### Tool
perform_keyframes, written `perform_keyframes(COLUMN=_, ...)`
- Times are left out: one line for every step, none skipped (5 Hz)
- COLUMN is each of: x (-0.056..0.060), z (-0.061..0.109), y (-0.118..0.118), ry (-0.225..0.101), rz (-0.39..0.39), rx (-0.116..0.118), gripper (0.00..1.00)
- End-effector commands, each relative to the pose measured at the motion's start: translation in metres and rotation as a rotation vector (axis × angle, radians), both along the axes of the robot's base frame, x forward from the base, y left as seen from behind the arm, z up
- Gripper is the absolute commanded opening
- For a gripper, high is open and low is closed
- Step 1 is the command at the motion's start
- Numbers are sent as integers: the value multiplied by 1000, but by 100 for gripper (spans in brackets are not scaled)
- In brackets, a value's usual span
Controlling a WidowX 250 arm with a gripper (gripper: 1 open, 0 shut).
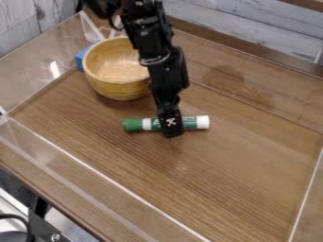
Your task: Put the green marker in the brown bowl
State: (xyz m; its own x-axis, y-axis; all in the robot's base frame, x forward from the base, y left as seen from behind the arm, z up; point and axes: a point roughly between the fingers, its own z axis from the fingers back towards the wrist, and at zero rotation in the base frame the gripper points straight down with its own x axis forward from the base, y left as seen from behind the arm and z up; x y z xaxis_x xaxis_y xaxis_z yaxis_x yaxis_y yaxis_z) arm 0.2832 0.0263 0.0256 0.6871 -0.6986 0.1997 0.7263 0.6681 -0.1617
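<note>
The green marker [190,121] lies flat on the wooden table, with its green label and white end pointing right. My gripper [169,125] points steeply down right over the marker's middle. It is open, with one dark finger on each side of the marker, which rests on the table and is not gripped. The gripper hides the marker's middle. The brown bowl [116,68], round and light tan, stands up-left of the marker, behind the arm, and looks empty.
A small blue object [81,55] sits just behind the bowl's left side. A clear raised wall [51,151] borders the wooden table along the front and left. A pale plank wall runs along the back.
</note>
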Motion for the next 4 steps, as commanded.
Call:
perform_keyframes(x=6, z=5, y=3, ry=-38, rz=9, rx=2, gripper=0)
perform_keyframes(x=6, z=5, y=4, ry=-37, rz=18, rx=-1, gripper=0)
perform_keyframes(x=6, z=10, y=5, ry=-25, rz=40, rx=-3, gripper=0)
perform_keyframes(x=5, z=14, y=7, ry=-12, rz=60, rx=-5, gripper=0)
